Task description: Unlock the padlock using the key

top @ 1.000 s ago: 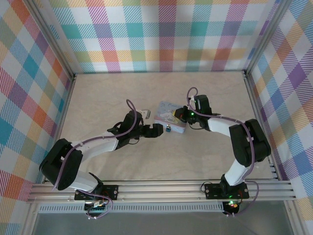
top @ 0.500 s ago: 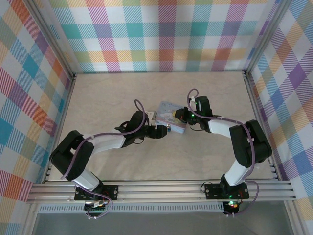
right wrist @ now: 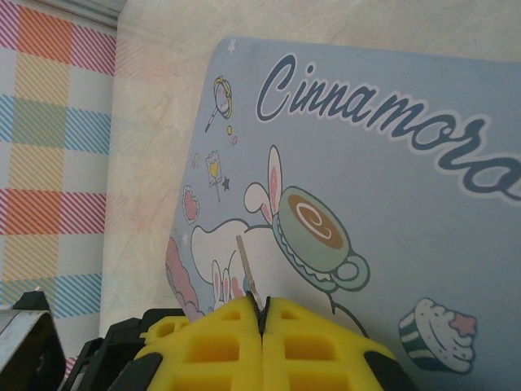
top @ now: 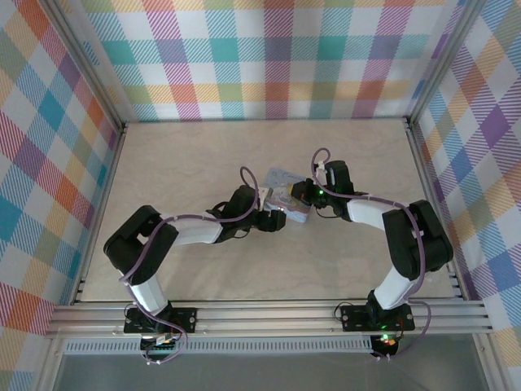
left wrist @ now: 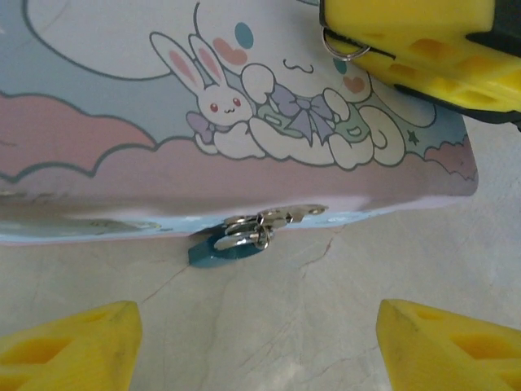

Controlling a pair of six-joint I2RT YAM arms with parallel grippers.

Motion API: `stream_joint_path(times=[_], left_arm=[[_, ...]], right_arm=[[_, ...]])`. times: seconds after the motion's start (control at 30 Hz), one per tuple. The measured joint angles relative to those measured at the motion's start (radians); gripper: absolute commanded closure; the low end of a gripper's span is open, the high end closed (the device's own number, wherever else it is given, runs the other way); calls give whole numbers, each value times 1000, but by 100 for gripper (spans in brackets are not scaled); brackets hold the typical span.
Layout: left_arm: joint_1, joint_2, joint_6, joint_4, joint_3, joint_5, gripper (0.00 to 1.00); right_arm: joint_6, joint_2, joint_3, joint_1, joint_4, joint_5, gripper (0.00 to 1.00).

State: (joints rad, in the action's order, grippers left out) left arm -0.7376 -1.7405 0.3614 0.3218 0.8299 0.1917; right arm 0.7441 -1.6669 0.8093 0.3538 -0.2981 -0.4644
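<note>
The padlock (left wrist: 216, 252), a tiny teal body with a silver shackle, hangs on the hasp at the front edge of the cartoon-printed tin (left wrist: 244, 106) and rests on the table. My left gripper (left wrist: 256, 346) is open, its yellow fingertips (left wrist: 65, 346) wide apart just short of the padlock and touching nothing. Over the tin lid (right wrist: 383, 179), my right gripper (right wrist: 262, 308) is shut on the key (right wrist: 247, 267), whose thin silver blade sticks out past the tips. From above, the left gripper (top: 277, 217) and right gripper (top: 298, 194) flank the tin (top: 277, 179).
The pale marbled table (top: 187, 155) is ringed by plaid walls with aluminium rails. Both arms meet at the tin near the table's middle. The right gripper's yellow fingers (left wrist: 415, 37) hang over the tin's far right corner, with a small silver ring (left wrist: 346, 50) at their edge.
My left arm has reached further right, bringing its gripper up to the tin's front edge and the padlock. The right gripper stays over the lid with the key.
</note>
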Motion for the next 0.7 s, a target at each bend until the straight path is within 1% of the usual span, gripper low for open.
stream_joint_path(times=[0.4, 0.7], left_arm=[[0, -97, -37, 50, 20, -1, 34], [-1, -131, -40, 60, 51, 8, 40]], right_arm=[[-4, 2, 0, 0, 3, 0, 100], [-4, 2, 0, 0, 3, 0, 100]])
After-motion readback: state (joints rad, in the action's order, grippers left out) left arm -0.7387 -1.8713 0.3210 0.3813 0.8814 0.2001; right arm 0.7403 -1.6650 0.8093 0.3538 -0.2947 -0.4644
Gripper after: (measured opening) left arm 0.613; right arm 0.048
